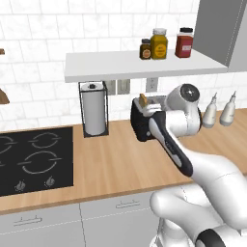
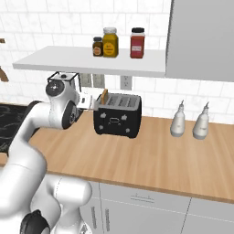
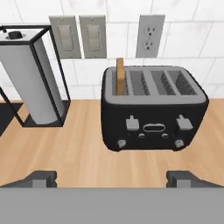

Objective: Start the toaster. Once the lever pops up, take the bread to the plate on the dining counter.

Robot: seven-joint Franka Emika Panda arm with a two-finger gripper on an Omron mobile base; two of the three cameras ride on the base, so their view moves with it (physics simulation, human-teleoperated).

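Two dark fingertips [image 3: 41,178] stand as far apart as they go at the bottom of the hand view, and nothing lies between them; the hand [image 3: 111,179] is empty and points at the front of the toaster [image 3: 153,109] from a little above and in front.

By my reading the first step is in hand: the toaster is not yet started. Two grey levers sit on its black front, one left [image 3: 131,124] and one right [image 3: 184,123], both high on the face. The bread [image 3: 119,76] stands up out of the leftmost slot, so the left lever looks like the one to press. The next move calls for bringing the hand forward and down until a fingertip lands on top of that small lever, then pushing straight down; narrowing the hand first would probably make a surer contact.

The toaster is a boxy black unit with a silver top of four slots and small knobs low on the front. It stands on the wooden countertop [image 3: 87,148] against the tiled wall, just right of the paper-towel roll [image 3: 28,83] in its wire frame.
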